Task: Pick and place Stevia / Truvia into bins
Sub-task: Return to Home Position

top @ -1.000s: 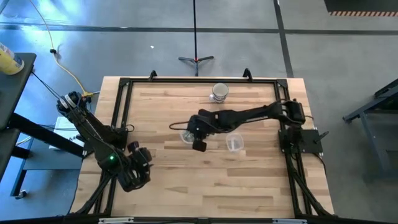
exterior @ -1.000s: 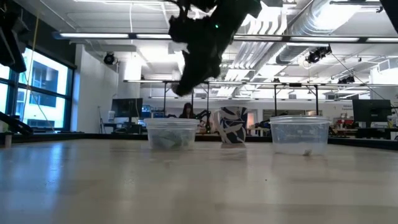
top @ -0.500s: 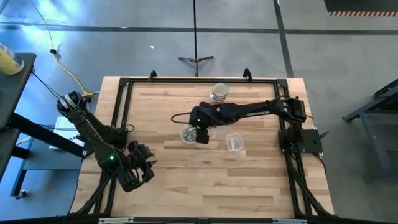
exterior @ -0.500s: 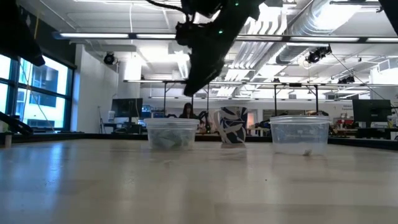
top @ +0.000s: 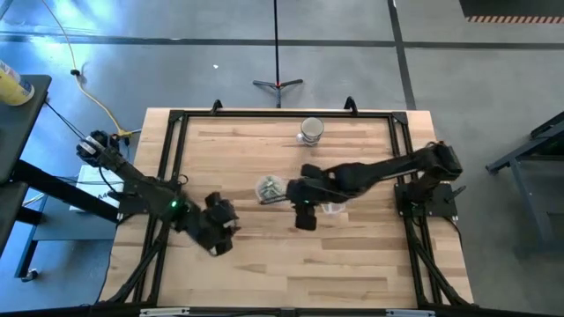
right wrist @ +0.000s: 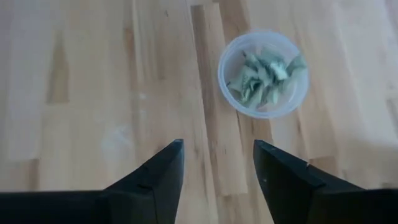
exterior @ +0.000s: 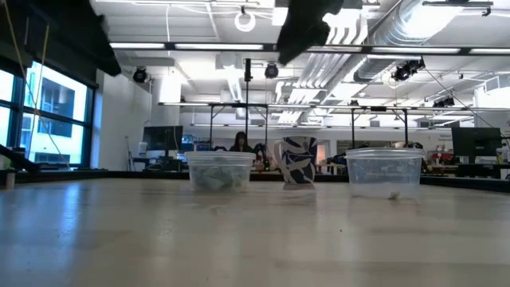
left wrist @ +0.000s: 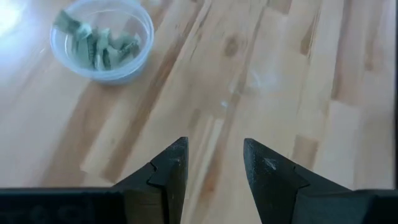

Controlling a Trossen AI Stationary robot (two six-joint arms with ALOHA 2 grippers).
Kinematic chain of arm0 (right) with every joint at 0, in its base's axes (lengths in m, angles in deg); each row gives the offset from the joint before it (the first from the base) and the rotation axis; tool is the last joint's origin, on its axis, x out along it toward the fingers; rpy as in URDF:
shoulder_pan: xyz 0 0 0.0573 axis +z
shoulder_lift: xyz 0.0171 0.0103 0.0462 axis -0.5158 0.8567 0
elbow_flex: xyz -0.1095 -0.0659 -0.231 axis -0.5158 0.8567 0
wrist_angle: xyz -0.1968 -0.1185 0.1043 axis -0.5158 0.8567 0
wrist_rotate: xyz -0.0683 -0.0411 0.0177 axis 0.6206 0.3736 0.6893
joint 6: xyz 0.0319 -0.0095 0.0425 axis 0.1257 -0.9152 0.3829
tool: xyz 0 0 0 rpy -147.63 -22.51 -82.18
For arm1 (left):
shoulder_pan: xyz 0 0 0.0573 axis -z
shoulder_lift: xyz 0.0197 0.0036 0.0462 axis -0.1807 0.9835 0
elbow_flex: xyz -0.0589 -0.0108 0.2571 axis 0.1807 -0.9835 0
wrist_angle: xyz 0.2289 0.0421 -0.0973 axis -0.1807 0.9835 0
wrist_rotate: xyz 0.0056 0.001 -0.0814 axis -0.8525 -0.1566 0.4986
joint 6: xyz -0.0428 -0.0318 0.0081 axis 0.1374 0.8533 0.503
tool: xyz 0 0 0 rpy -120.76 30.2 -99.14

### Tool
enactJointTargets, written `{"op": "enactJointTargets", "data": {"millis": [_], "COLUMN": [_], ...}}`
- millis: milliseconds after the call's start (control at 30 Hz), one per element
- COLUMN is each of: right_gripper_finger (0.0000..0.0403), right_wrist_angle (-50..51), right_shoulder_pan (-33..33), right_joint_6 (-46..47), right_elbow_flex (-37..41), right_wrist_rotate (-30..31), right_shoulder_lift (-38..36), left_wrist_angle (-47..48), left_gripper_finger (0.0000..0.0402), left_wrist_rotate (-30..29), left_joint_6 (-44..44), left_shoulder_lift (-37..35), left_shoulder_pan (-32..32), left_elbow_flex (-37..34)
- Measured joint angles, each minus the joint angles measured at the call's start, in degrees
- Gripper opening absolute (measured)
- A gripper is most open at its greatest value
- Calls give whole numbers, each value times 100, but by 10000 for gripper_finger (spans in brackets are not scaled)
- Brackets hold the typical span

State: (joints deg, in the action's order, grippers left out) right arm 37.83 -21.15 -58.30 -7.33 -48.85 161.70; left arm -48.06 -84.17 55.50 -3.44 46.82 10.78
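Right pincer (right wrist: 217, 165) hovers parted near Stevia packets (right wrist: 264, 78) in cup (right wrist: 225, 62).

A patterned jar (top: 311, 130) stands at the far edge of the bench (top: 264, 264), well beyond my right end effector (right wrist: 217, 144) and farther still from my left end effector (left wrist: 215, 142). The bench is pale wood planking, and a black frame (top: 169, 167) runs round its edges, outside both end effectors. Past the jar, off the bench, a tripod stand (top: 278, 84) sits on the grey floor (top: 458, 70). A yellow cable (top: 101, 110) trails over the floor, out beyond my left end effector. Across the room a person (exterior: 240, 143) shows behind the jar, under lit ceiling ducts (exterior: 414, 24), with a window (exterior: 48, 112) off to one side.
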Motion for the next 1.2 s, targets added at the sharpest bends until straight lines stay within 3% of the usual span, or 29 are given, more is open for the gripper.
{"op": "enactJointTargets", "data": {"millis": [200,367,467,600,700,767,867,1100,1200], "right_gripper_finger": [177,176,176,177,177,178,178,179,177], "right_wrist_angle": [650,112,-293,-382,-403,-494,-626,-786,-1365], "right_shoulder_pan": [33,-320,-505,-657,-778,-770,-668,-740,-824], "right_joint_6": [60,291,368,421,1032,1246,772,-119,-191], "right_elbow_flex": [236,1687,2730,3409,3558,3618,3657,3870,4396], "right_wrist_rotate": [721,1147,1214,1274,1196,1099,733,880,614], "right_shoulder_lift": [-809,-2207,-3093,-4044,-4581,-4895,-5251,-6183,-6857], "left_wrist_angle": [-181,-1122,-1635,-1114,-621,-861,-1130,-641,-468], "left_gripper_finger": [188,188,188,188,190,190,190,191,191], "left_wrist_rotate": [1325,3012,3518,3322,3374,3378,3016,1021,729], "left_joint_6": [-1584,-2518,-2433,-1462,-601,-813,-1615,-2336,-2677], "left_shoulder_lift": [-374,-718,-950,-1347,-1763,-1987,-2331,-3170,-3480], "left_shoulder_pan": [-1364,-2632,-3292,-3822,-3932,-3661,-3116,-2225,-1998], "left_elbow_flex": [-2,-157,-388,-381,-374,-352,-354,-362,-365]}}
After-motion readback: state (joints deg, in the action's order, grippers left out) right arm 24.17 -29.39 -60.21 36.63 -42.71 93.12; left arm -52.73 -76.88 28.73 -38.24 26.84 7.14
